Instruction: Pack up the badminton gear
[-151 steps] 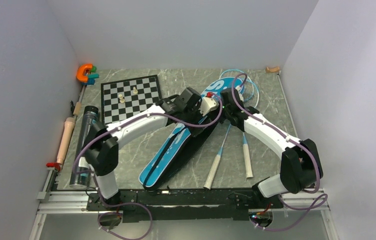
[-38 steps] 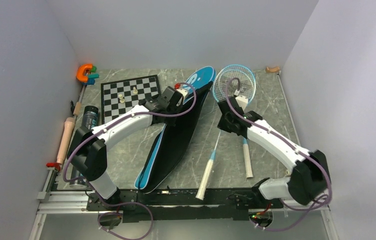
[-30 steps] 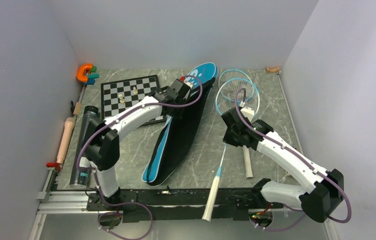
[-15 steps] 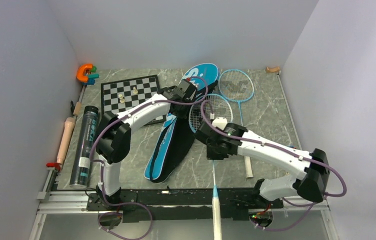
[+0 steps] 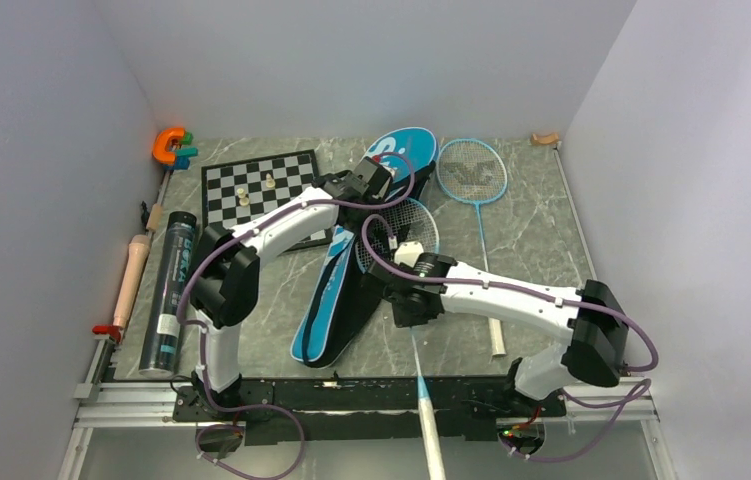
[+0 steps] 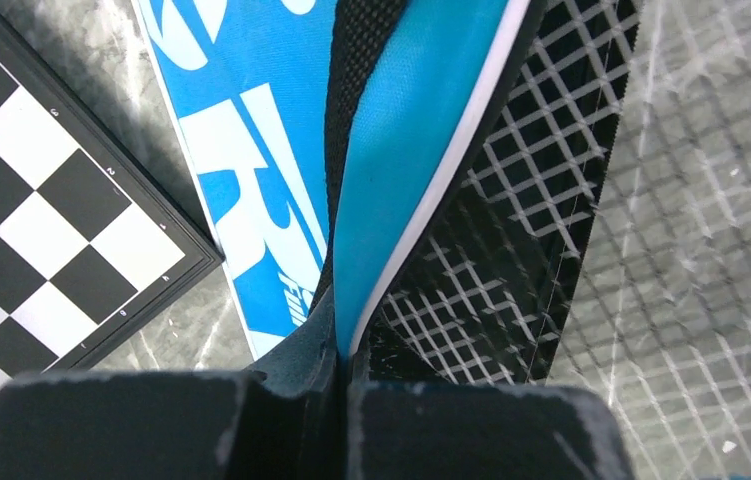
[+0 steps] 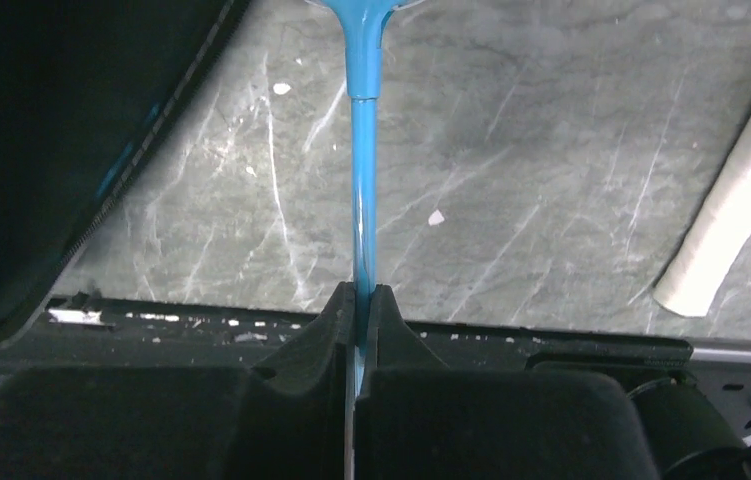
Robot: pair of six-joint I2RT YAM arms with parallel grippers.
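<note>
While the left gripper [image 6: 343, 372] pinches the flap of the blue racket-shaped fabric bag [image 6: 251, 150], likely propping its mouth agape, the right gripper [image 7: 361, 305] clamps the light-blue-framed racket's [image 7: 363, 150] thin shaft, strung head at that gap.

The chessboard [image 5: 251, 185] is checked black and white inside a black border, on a grey table [image 5: 541, 250] veined white like marble. Just right of the chessboard the bag [image 5: 403, 150] is bright blue with pale-blue and white lettering, white piping and a black inside. Further right, the far racket [image 5: 471, 172] and the near racket [image 5: 413, 220] have light-blue frames, white criss-cross strings and beige handles. Left of the chessboard the tube [image 5: 171, 290] is black with pale lettering, and the clamp [image 5: 169, 145] is orange.
</note>
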